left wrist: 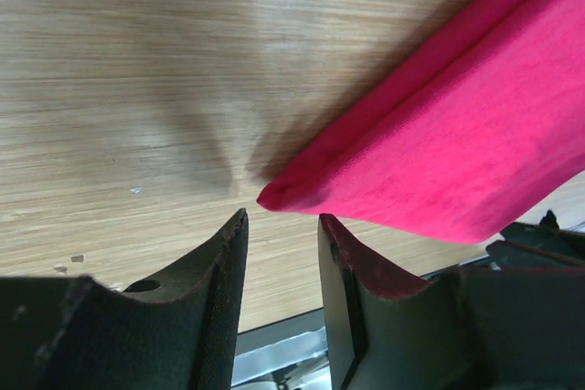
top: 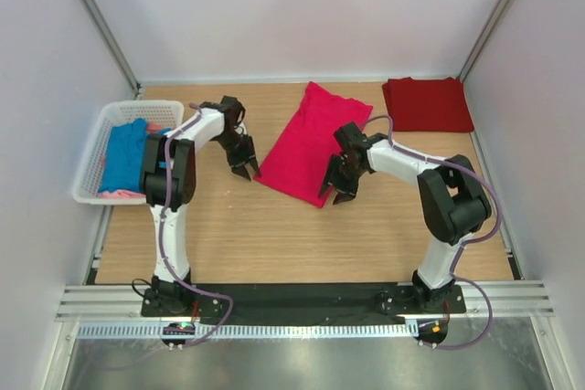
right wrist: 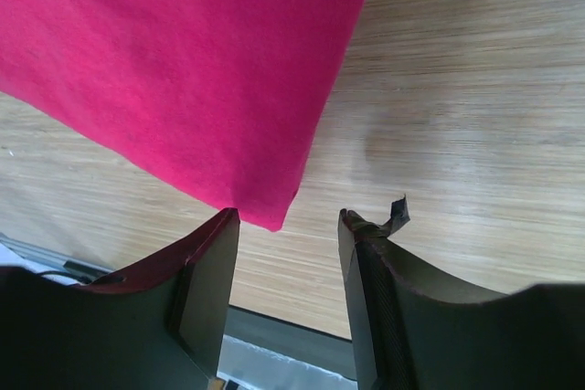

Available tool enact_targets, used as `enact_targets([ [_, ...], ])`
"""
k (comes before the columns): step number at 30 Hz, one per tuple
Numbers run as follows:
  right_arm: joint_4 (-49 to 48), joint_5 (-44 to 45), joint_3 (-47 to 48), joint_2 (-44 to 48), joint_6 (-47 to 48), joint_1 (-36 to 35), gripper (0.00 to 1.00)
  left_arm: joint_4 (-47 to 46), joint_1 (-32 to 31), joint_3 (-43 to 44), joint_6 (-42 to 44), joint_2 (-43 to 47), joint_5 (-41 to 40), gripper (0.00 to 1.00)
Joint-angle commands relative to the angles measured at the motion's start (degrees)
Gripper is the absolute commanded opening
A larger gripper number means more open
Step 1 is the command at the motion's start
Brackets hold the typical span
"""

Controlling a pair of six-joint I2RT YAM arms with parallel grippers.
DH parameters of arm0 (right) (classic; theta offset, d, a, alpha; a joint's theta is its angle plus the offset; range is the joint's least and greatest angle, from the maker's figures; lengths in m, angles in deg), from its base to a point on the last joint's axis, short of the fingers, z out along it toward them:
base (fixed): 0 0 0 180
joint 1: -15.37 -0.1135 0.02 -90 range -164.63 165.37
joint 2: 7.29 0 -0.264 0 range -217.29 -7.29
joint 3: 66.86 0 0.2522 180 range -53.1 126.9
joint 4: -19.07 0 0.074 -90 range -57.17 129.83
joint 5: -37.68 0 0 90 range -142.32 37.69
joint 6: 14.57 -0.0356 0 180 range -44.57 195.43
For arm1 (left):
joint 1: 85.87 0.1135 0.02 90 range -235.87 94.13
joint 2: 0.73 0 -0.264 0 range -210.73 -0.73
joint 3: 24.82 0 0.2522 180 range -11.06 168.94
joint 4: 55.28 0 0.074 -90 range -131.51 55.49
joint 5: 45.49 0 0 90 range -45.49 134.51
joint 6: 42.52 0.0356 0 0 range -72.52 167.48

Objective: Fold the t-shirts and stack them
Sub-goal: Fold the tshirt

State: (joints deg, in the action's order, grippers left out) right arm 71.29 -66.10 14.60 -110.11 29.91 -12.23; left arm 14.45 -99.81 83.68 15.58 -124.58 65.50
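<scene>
A bright pinkish-red t-shirt (top: 311, 139) lies folded into a long slanted strip in the middle of the table. My left gripper (top: 243, 171) is open just beside its near-left corner (left wrist: 283, 196). My right gripper (top: 334, 196) is open at its near-right corner (right wrist: 270, 216). Neither holds cloth. A darker red t-shirt (top: 427, 103) lies folded at the back right. A blue t-shirt (top: 123, 154) and a pale pink one (top: 119, 195) lie in the white lattice basket (top: 91, 154) at the left.
White walls close in the table on three sides. The black base rail (top: 302, 297) with both arm bases runs along the near edge. Bare wood (top: 302, 244) lies between the shirt and the rail.
</scene>
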Motion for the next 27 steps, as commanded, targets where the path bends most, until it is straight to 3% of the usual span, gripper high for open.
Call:
enact_targets([
  [1, -5.75, -3.97, -3.18, 2.28, 0.26, -0.27, 0.54, -0.77, -0.57, -1.39, 3.60, 1.24, 1.15, 0.36],
  [4, -8.31, -4.50, -5.29, 2.54, 0.25, -0.27, 0.51, -1.03, -0.66, -4.12, 4.04, 1.86, 0.89, 0.24],
  [6, -8.75, -4.68, -5.65, 1.84, 0.60, -0.27, 0.45, -1.12, -0.92, -6.04, 3.95, 2.56, 1.24, 0.10],
  [7, -9.01, -4.85, -6.26, 1.67, 0.78, -0.27, 0.41, -1.21, -1.01, -6.75, 3.86, 2.91, 1.42, 0.07],
  [8, -9.36, -4.85, -6.61, 1.58, 0.78, -0.27, 0.29, -1.47, -1.18, -7.46, 3.52, 3.96, 1.77, 0.00],
  [11, -7.97, -3.89, -7.58, 2.28, 1.83, -0.35, 0.07, -2.26, -1.88, -11.41, 2.72, 6.25, 2.74, 0.00],
  [13, -7.08, -3.10, -9.07, 4.02, 2.80, -0.27, 0.01, -2.44, -2.41, -14.39, 1.58, 8.62, 3.35, 0.00],
  [16, -5.33, -2.04, -11.00, 6.57, 4.03, -0.27, 0.01, -1.74, -2.76, -16.25, 0.26, 11.52, 3.53, 0.03],
  [20, -3.40, -1.16, -11.63, 8.86, 4.82, -0.18, 0.01, -0.16, -2.77, -11.27, 2.19, 12.59, -0.23, 0.35],
  [21, -3.39, -1.25, -11.45, 9.22, 4.65, -0.18, 0.01, 0.54, -2.77, -9.15, 3.06, 12.06, -1.30, 0.36],
  [27, -10.49, -4.50, -13.64, 12.03, -1.75, -0.18, 0.36, 2.21, -2.68, 4.46, 8.87, 3.10, -6.14, 0.42],
])
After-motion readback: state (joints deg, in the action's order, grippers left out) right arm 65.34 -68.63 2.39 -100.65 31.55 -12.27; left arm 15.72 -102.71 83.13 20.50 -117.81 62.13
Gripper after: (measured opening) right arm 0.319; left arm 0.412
